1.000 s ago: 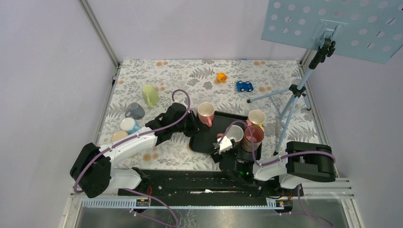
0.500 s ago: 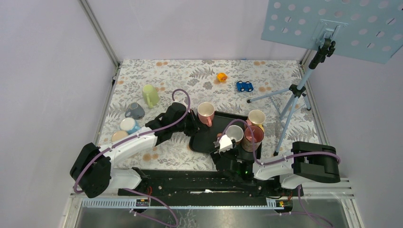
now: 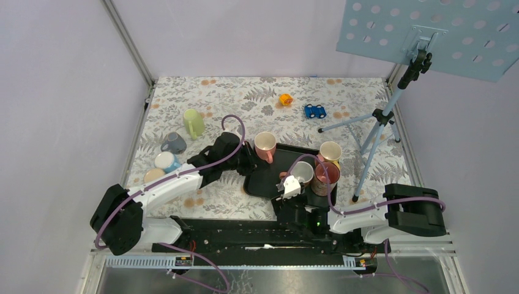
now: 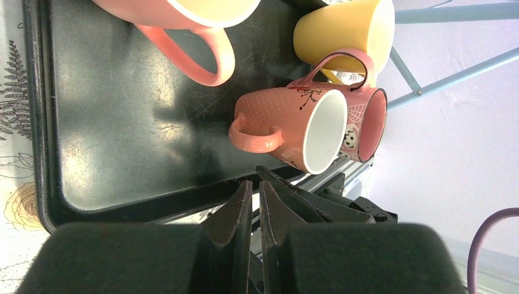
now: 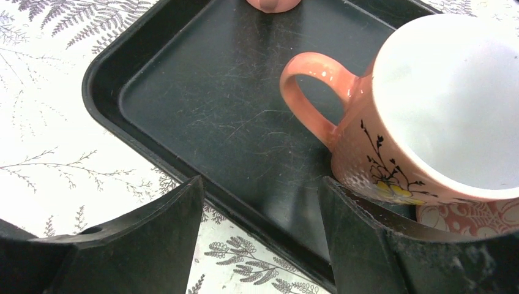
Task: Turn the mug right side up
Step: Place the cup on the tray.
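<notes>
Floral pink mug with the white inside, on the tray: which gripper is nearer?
Right. The right gripper, open, is at the tray's near edge with the floral mug just beside one finger. The left gripper, shut, is at the tray's left side, across bare tray.

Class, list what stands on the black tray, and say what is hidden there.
Four upright mugs: a pink mug, a yellow mug, a floral mug and a red mug beside it. The tray floor under them is covered.
</notes>
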Available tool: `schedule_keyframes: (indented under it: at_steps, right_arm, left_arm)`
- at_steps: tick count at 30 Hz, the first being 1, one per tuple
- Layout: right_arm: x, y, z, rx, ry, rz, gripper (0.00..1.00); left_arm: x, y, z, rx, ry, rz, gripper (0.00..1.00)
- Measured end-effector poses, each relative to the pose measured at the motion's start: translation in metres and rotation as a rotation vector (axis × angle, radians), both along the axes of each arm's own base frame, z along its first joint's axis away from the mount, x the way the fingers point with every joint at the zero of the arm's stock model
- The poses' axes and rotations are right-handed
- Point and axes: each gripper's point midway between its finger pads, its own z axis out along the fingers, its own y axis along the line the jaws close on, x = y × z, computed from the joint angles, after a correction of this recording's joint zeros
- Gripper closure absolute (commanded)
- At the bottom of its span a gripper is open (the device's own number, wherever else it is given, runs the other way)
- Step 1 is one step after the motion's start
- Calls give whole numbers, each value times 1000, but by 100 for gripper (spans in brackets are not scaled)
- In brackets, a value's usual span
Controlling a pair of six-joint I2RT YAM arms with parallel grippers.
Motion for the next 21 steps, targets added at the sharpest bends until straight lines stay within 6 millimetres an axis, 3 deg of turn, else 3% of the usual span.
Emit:
schedule_keyframes:
  at_steps: [16, 21]
  right_arm:
    - [-21, -1, 2, 24, 59, 17, 21]
    - [-34, 3, 11, 61, 85, 45, 18]
  left_arm:
    - [-2, 2, 9, -22, -24, 1, 87]
    - [-5, 4, 17, -36, -41, 1, 86]
